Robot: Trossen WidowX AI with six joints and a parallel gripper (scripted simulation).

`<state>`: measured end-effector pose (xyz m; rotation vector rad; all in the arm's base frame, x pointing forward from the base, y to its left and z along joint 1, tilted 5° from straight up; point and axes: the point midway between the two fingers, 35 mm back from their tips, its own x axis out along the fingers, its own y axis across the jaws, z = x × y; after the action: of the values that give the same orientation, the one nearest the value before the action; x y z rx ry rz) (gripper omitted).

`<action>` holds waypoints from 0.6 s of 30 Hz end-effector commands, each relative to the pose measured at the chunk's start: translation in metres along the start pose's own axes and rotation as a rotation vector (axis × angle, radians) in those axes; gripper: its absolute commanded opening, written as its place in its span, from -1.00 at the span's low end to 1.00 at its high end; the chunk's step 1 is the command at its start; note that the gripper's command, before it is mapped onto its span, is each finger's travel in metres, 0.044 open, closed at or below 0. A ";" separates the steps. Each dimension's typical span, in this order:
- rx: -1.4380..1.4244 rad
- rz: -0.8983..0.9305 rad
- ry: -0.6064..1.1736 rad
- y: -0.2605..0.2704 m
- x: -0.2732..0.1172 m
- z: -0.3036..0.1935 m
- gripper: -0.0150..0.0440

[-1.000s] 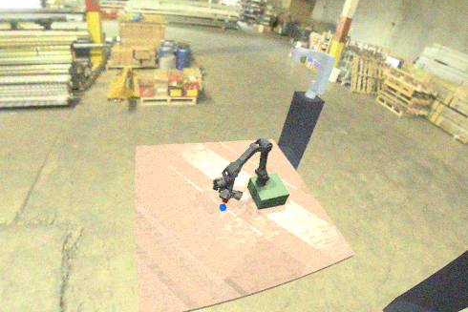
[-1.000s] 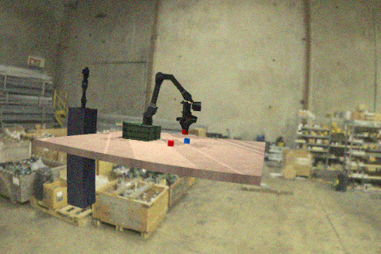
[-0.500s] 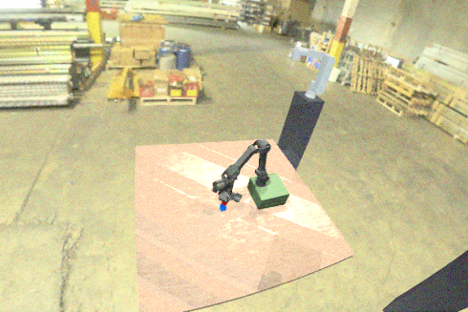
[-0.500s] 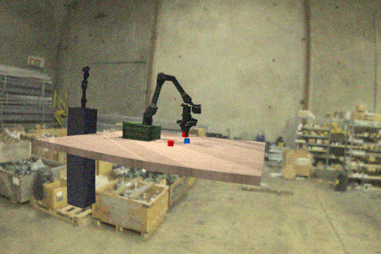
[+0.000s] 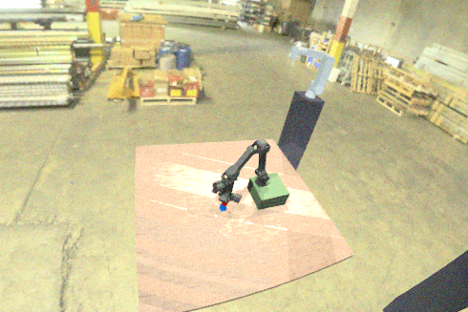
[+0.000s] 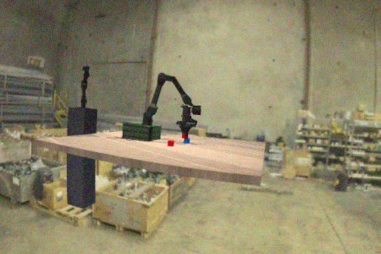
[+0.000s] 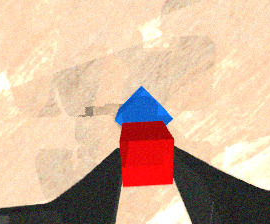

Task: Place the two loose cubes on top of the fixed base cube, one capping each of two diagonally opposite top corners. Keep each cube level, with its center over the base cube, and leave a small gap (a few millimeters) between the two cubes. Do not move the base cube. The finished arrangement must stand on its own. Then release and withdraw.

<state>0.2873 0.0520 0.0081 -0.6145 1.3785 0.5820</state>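
Note:
The blue base cube (image 5: pixel 223 208) (image 6: pixel 187 140) (image 7: pixel 142 106) sits on the table. In the wrist view it is turned about 45 degrees to the held cube. My gripper (image 5: pixel 225 200) (image 6: pixel 185 134) (image 7: pixel 145 152) is shut on a red cube (image 6: pixel 184 136) (image 7: pixel 148 172), which looks level. The held cube is at the blue cube's top, offset to one side, and hides part of it in the wrist view; whether they touch is unclear. The other red cube (image 6: pixel 171 143) stands on the table beside them in the exterior view; I cannot make it out in the other views.
The arm stands on a dark green block (image 5: pixel 270 191) (image 6: pixel 141 131) on the pinkish table (image 5: pixel 181 257) (image 6: pixel 218 162). A dark pillar (image 5: pixel 300 120) (image 6: pixel 82 178) with another arm (image 5: pixel 324 72) (image 6: pixel 84 85) stands past the table's edge.

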 end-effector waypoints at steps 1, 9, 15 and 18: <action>0.001 -0.005 0.003 -0.001 0.001 -0.001 -0.14; 0.001 -0.005 0.003 -0.001 0.001 -0.001 -0.14; 0.001 -0.005 0.003 -0.001 0.001 -0.001 0.20; 0.001 -0.005 0.003 -0.001 0.001 -0.001 0.20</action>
<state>0.2873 0.0520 0.0075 -0.6142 1.3789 0.5823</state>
